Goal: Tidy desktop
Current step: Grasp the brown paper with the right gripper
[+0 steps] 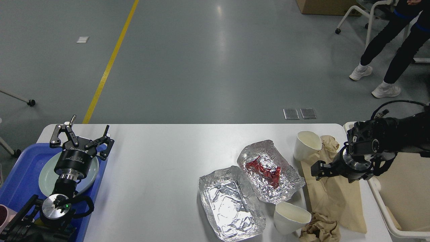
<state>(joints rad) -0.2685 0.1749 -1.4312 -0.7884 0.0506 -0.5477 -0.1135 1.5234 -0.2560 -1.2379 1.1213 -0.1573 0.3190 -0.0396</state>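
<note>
The white-grey desktop spans the view. On its right half lie two crumpled foil trays, an empty one and one holding red wrapper scraps. Two white paper cups lie tilted, one at the back and one at the front. A flat brown paper bag and a crumpled brown paper wad lie at the right. My left gripper is open and empty above a pale green plate. My right gripper points down, low over the paper bag; its fingers cannot be told apart.
A blue tray at the left table edge holds the plate and a pale pink cup. A beige bin stands beyond the right edge. A person and a chair stand on the floor at the far right.
</note>
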